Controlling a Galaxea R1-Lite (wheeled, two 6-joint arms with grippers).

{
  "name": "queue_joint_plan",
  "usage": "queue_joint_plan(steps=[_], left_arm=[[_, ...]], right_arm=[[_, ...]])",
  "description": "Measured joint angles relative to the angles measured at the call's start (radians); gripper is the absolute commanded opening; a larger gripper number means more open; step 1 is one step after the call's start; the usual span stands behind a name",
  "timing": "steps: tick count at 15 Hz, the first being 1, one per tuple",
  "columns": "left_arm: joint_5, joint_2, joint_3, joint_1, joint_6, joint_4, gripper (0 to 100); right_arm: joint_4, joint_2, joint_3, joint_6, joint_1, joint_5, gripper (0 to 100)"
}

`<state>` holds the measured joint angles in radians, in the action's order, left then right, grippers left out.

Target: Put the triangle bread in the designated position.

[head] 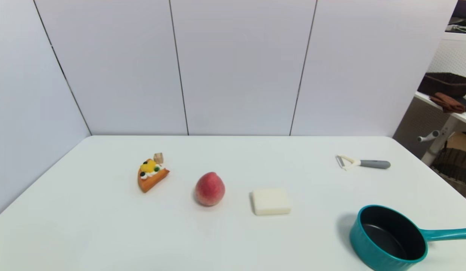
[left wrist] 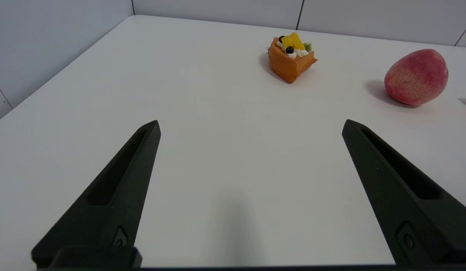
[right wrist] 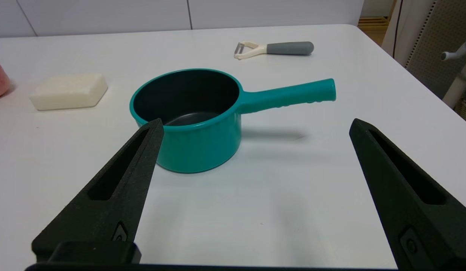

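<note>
With both my left gripper and right gripper spread wide and empty, the triangle bread sits far left beside a wooden cube that I judge a careless reach could knock.

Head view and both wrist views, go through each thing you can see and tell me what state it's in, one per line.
triangle bread: on the table, ungrasped, small wooden cube just behind it
peach: resting free
white block: lying flat
peeler: lying flat
teal saucepan: upright, empty
left hand: open, holding nothing, short of the bread
right hand: open, holding nothing, near the saucepan
</note>
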<state>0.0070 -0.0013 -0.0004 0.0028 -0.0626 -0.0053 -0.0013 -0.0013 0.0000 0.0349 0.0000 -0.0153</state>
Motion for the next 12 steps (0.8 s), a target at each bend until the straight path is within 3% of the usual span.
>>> queue_joint_plan(steps=[12], left_arm=[[0.000, -0.001, 0.000, 0.000, 0.000, 0.000, 100]], right_arm=[[0.000, 0.001, 0.000, 0.010, 0.000, -0.001, 100]])
